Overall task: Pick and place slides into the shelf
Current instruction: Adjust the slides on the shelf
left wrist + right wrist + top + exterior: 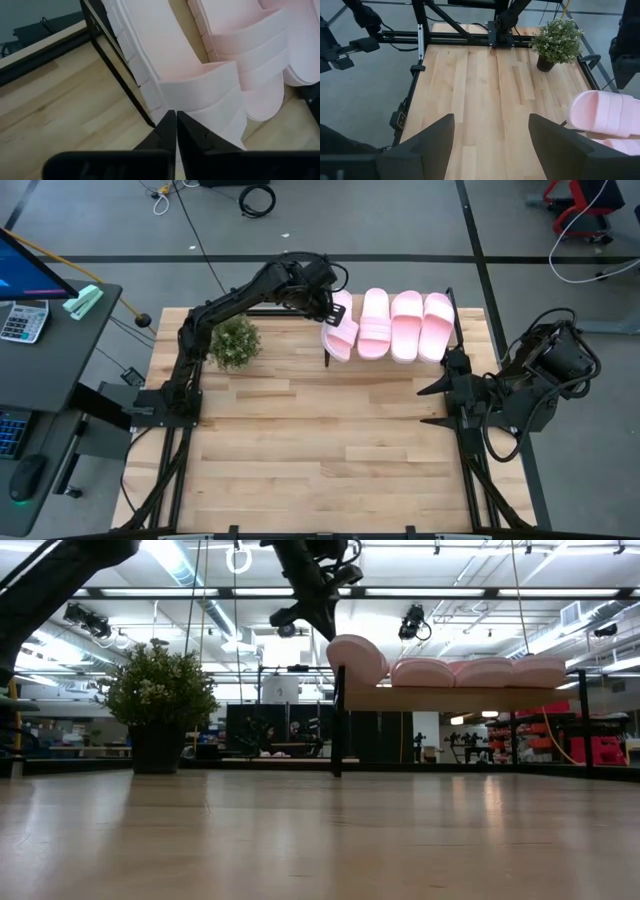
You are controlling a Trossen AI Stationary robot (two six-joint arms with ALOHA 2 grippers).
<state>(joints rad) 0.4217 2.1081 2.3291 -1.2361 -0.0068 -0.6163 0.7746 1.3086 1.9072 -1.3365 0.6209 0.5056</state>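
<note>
Four pink slides (390,326) lay side by side on shelf (452,308) at worktop's (310,450) far edge. Leftmost slide (339,328) sat askew, toe overhanging shelf's near edge. Left gripper (176,131) hovered just above it, jaws together, holding nothing. Right gripper (491,131) waited at worktop's right side, jaws apart, empty.

Risk: nudge from left gripper could tip overhanging slide off shelf; sweeping arm could hit plant (234,342).

No readable writing or brands.

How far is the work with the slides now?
Nearly done. Three slides lie flat on the shelf. The fourth slide sits tilted at its end, overhanging the edge, with the left pincer at it. The right pincer waits open. Left: seat that one.
</note>
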